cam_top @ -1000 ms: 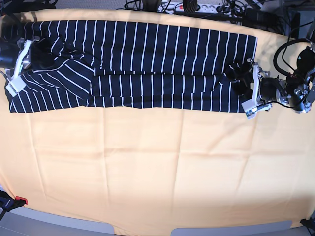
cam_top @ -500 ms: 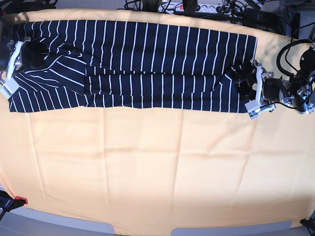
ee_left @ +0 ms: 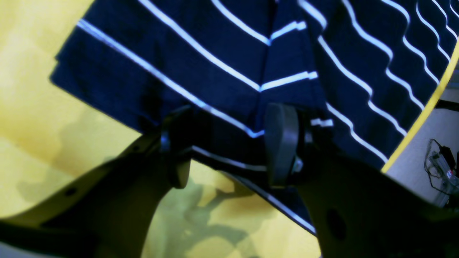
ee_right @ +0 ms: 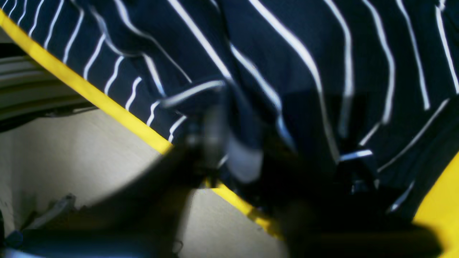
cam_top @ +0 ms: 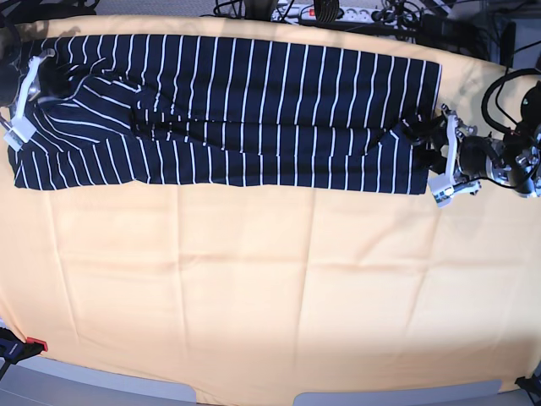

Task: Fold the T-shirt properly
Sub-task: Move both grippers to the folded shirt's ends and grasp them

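The T-shirt (cam_top: 254, 110), dark navy with thin white stripes, lies as a long folded band along the far side of the table. My left gripper (cam_top: 420, 145) stands open at the shirt's right end; in the left wrist view its jaws (ee_left: 227, 143) are wide apart over the shirt's (ee_left: 215, 53) hem. My right gripper (cam_top: 42, 89) is at the shirt's far left corner. In the blurred right wrist view its jaws (ee_right: 283, 157) are parted, with a fold of the shirt (ee_right: 304, 53) lying loose between them.
An orange cloth (cam_top: 270, 279) covers the table. A power strip and cables (cam_top: 313, 13) lie beyond the far edge. A red-handled clamp (cam_top: 25, 345) sits at the front left corner. The table's left edge (ee_right: 89, 89) runs just beside my right gripper.
My right gripper carried the left sleeve fold outward and toward the far corner, flattening it, and its jaws have parted. My left gripper drew slightly right, still over the shirt's end.
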Controlling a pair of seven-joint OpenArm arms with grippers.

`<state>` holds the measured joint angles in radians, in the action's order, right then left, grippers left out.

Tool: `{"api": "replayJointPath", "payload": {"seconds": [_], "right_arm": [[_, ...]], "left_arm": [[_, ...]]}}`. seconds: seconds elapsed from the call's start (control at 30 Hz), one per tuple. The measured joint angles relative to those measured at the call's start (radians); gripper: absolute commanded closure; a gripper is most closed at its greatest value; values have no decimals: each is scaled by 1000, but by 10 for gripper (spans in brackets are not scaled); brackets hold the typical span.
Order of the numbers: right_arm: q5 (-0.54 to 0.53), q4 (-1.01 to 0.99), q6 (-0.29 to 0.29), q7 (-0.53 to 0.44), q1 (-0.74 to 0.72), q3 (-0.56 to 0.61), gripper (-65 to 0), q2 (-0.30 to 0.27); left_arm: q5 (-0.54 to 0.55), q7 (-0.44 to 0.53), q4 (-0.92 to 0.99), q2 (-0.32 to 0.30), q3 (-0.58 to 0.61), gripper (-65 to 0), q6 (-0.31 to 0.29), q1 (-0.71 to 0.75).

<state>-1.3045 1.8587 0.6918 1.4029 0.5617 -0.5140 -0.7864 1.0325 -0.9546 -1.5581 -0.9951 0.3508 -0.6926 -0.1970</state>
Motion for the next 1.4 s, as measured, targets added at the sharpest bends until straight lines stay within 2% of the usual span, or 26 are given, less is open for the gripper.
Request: {"api": "replayJointPath", "payload": {"seconds": [0.07, 0.23, 0.37, 0.43, 0.47, 0.5, 0.53, 0.6, 0.63, 0.7, 0.83, 1.03, 1.2, 1.3, 1.4], "right_arm": [[14, 0, 0, 1, 0, 0, -347, 0], [2, 20, -1, 5, -5, -17, -347, -24], [-151, 82, -2, 4, -6, -143, -345, -28], [-169, 92, -2, -41, -10, -214, -342, -21], [-163, 92, 2, -75, -13, -242, -327, -9], [-163, 92, 2, -111, -14, -258, -280, 10], [-158, 92, 2, -136, -17, -260, -201, 32], [-84, 82, 0, -153, -19, -246, -14, 82], [-55, 68, -1, -159, -19, -237, 0, 107], [-5, 37, -2, -204, -14, -225, 0, 154], [142, -14, 0, -340, -19, -220, 0, 206], [152, -95, -2, -343, -32, -220, 0, 304], [199, -139, -1, -343, -87, -212, 0, 325], [208, -160, 2, -348, -93, -150, 0, 325], [318, -172, 1, -362, -95, -64, 0, 332]], "left_arm": [[-5, -7, 0, 0, -49, -331, 3, 0], [-2, -7, 0, 0, -262, -331, 60, 0], [31, -42, 0, 0, -410, -331, 68, 0], [53, -70, 0, 0, -466, -331, 68, 3], [60, -71, 0, 0, -492, -331, 78, 14], [63, -67, 0, 0, -521, -331, 87, 26], [63, -67, -1, 6, -552, -331, 110, 43], [63, -67, -1, 21, -613, -331, 113, 86], [58, -68, 0, 34, -643, -331, 119, 108], [34, -70, 0, 65, -705, -331, 153, 156], [25, -63, 1, 121, -811, -331, 162, 254], [56, -66, 2, 220, -940, -331, 162, 392], [61, -62, 2, 283, -955, -331, 163, 453], [74, -65, 2, 329, -955, -331, 158, 501], [75, -67, 2, 365, -954, -331, 142, 519]]}}
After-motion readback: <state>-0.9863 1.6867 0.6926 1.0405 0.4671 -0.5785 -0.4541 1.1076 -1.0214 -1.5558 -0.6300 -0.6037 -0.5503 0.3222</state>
